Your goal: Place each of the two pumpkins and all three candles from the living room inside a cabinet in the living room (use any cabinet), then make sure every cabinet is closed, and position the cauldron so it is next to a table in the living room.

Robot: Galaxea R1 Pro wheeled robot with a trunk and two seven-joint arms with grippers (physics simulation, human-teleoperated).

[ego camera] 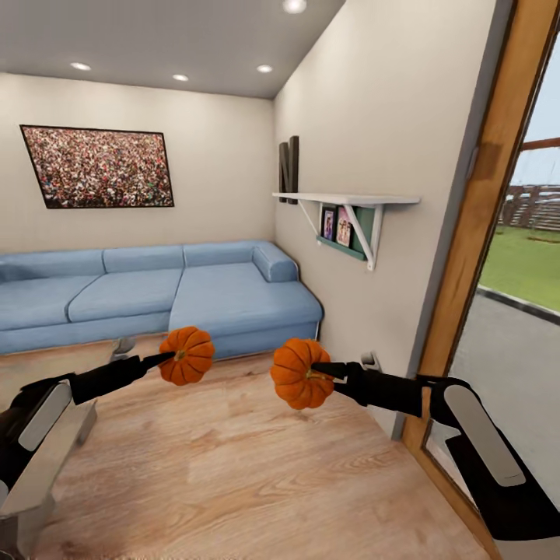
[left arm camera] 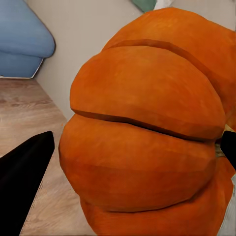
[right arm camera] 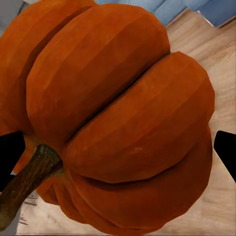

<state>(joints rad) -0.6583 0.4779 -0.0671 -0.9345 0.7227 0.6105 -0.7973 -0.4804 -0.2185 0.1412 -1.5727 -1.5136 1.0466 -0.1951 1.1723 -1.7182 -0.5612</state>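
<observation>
Pumpkins held aloft over wooden floor point(ego camera: 233, 467), one per arm. Left pumpkin point(ego camera: 187, 355) clamped in left gripper point(ego camera: 173, 356); right pumpkin point(ego camera: 299, 373) clamped in right gripper point(ego camera: 313, 372), brown stem point(right arm camera: 27, 179) beside one fingertip. Behind, blue sofa point(ego camera: 155, 292); wall shelf point(ego camera: 346, 201) to right.

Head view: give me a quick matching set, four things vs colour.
Things:
1. sofa
2. pumpkin in left gripper
3. wall shelf
4. floor

Colours:
a. white
b. light wood
c. blue
d. orange

Pairs: 1-c, 2-d, 3-a, 4-b. The right gripper holds the other pumpkin, also orange.
</observation>
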